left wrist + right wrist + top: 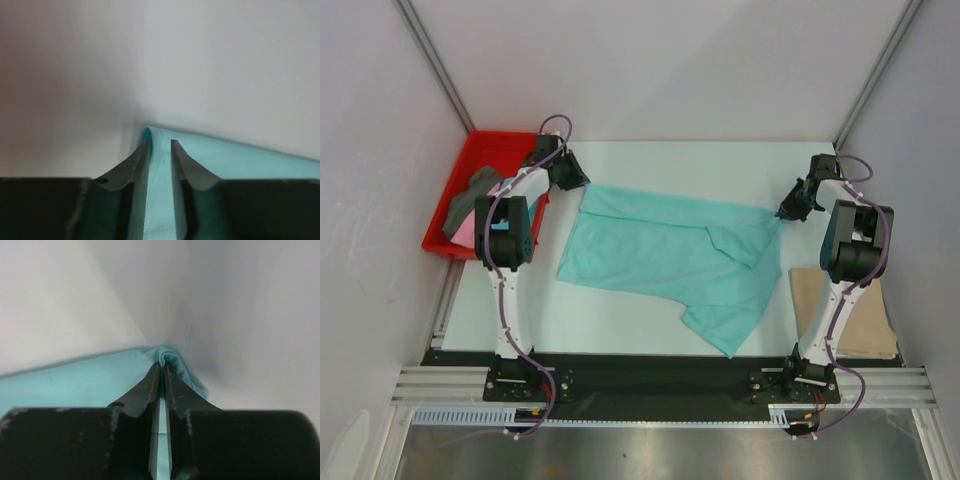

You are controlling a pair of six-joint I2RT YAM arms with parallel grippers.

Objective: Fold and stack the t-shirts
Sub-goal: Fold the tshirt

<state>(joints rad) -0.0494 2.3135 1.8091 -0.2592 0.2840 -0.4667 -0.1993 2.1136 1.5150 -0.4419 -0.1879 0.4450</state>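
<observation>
A turquoise t-shirt (670, 255) lies spread and rumpled across the middle of the white table, with one sleeve folded over on its right half. My left gripper (582, 184) is at the shirt's far left corner. Its jaws (160, 143) stand slightly apart, and the turquoise cloth (235, 160) lies in the gap between them. My right gripper (783, 214) is at the shirt's far right corner. It (163, 366) is shut on a bunched fold of the turquoise cloth (75, 382).
A red tray (485, 142) at the far left holds a dark grey t-shirt (470, 203) and a pink t-shirt (465, 232). A folded tan t-shirt (855, 310) lies at the right, by the right arm's base. White walls enclose the table on three sides.
</observation>
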